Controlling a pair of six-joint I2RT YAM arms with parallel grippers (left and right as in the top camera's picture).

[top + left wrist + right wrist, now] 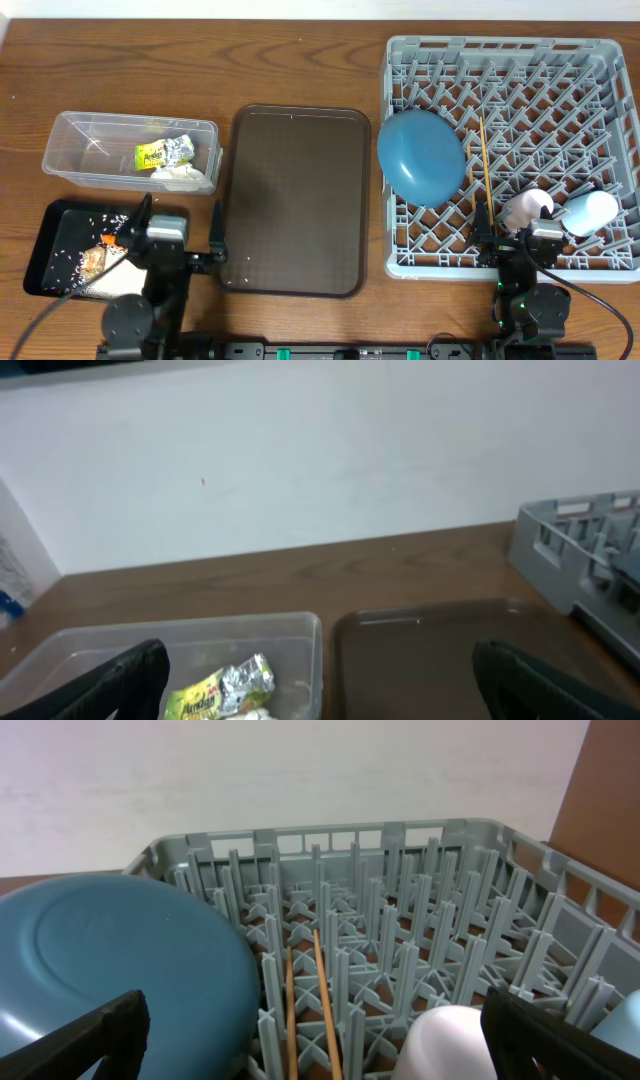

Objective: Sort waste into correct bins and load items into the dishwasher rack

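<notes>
Front edge of the tabletop (300,60): the left tool (318,655) is seen with its fingers spread wide and nothing between them. It is positioned over the right end of the black tray (40,262) and faces the clear tub and the serving tray. The right tool (315,1005) is also spread wide and empty, at the near edge of the dishwasher rack (600,50).

Black tray, front left: scattered white rice grains (75,250), an orange carrot piece (109,240) and a small brown food lump (92,262) are noted inside. Part of the tray is covered by the left arm.

Rack, near right corner: a pale pink cup (527,207) and a light-blue cup (590,212) are lodged among the pegs, just beside each other, directly beyond the right tool.

Centre: a dark-brown serving tray (300,200) is placed between the two bins and the rack.

Rack, left side: the blue plate (420,155) is propped tilted among the pegs. The wooden chopsticks (483,160) are laid just beside its right edge, running near to far.

Far left: the clear tub (70,150) is set beyond the black tray. A yellow-green snack wrapper (165,153) and a crumpled white tissue (185,178) are recorded at its right end, touching, with the tissue nearer.

A pale wall (300,460) is seen behind the tabletop.
</notes>
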